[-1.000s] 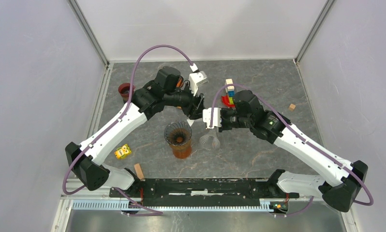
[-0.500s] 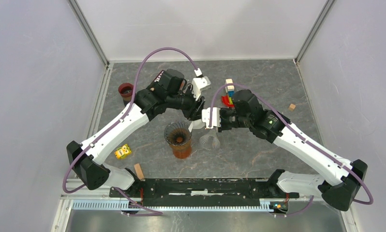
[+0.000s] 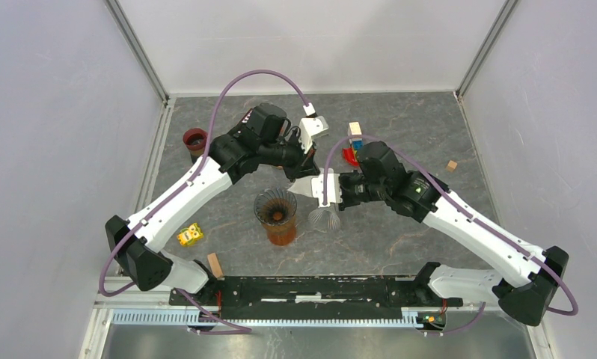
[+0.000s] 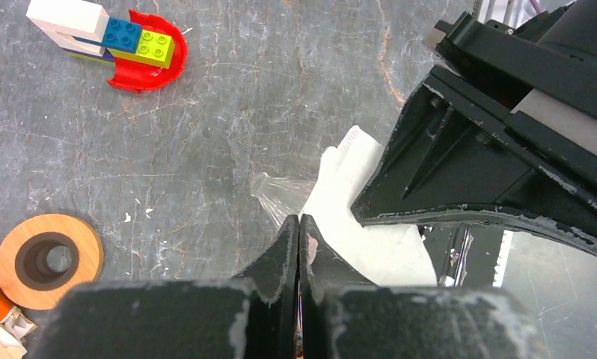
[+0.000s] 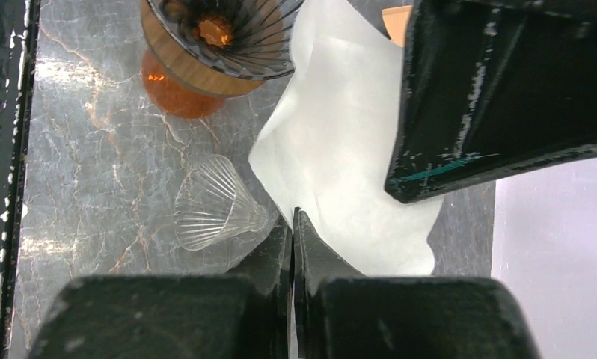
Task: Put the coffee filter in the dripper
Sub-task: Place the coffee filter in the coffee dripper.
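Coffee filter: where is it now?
In the top view, the coffee filter is mid-table, pinched between the left hand and right hand, just right of the dark dripper.

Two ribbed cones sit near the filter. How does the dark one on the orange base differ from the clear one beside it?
The dark smoky ribbed dripper is tinted; the clear ribbed cone is colourless. The dark dripper stands upright, mouth up, on an orange vessel; the clear cone lies on its side on the grey table. Both are ribbed funnels, and neither holds the white paper filter.
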You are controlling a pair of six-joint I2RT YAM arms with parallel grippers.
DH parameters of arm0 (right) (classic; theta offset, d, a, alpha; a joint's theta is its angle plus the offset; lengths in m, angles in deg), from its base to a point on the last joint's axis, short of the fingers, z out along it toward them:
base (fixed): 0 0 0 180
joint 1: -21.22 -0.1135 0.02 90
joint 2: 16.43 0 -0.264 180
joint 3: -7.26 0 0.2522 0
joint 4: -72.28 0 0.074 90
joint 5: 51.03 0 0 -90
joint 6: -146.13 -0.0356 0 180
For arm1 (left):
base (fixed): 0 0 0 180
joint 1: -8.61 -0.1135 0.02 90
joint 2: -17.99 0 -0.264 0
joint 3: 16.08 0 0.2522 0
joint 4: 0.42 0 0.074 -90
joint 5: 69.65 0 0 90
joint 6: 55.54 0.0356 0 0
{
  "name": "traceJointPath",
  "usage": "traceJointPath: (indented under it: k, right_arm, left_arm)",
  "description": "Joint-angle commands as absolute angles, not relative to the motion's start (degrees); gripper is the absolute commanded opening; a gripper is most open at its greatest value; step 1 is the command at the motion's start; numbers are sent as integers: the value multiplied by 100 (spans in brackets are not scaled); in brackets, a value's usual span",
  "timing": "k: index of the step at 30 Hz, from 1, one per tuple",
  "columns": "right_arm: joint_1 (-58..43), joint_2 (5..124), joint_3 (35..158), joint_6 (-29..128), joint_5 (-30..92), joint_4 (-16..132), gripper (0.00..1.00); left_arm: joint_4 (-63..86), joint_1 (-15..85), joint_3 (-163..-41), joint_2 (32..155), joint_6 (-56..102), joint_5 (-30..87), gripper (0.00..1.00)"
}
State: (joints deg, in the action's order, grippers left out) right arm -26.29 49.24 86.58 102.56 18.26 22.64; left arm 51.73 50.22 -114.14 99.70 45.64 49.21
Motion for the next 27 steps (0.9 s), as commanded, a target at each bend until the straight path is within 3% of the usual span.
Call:
traceJointPath:
  k: [1,6,17,25,27]
  right_arm:
    - [-2698,4809,8870,10547,1721,1980,3]
    - [-2811,4879,8913,10476,1841,2082,9]
    - [-3272,5145,9150,10472,2549,2135,38]
    - [-3607,5427,9244,10470,3059,2158,41]
    - [-3626,5459,9215,10422,3133,2207,36]
  left_arm:
    - [5137,5045,-11678,9938,4958,5055,2]
    - [5111,5045,-11688,9960,4842,5281,2]
    - [5035,5045,-11677,9938,4525,5397,2]
    - [5034,5046,-11664,9924,4458,5365,2]
    - [5038,5045,-11644,9901,4488,5352,2]
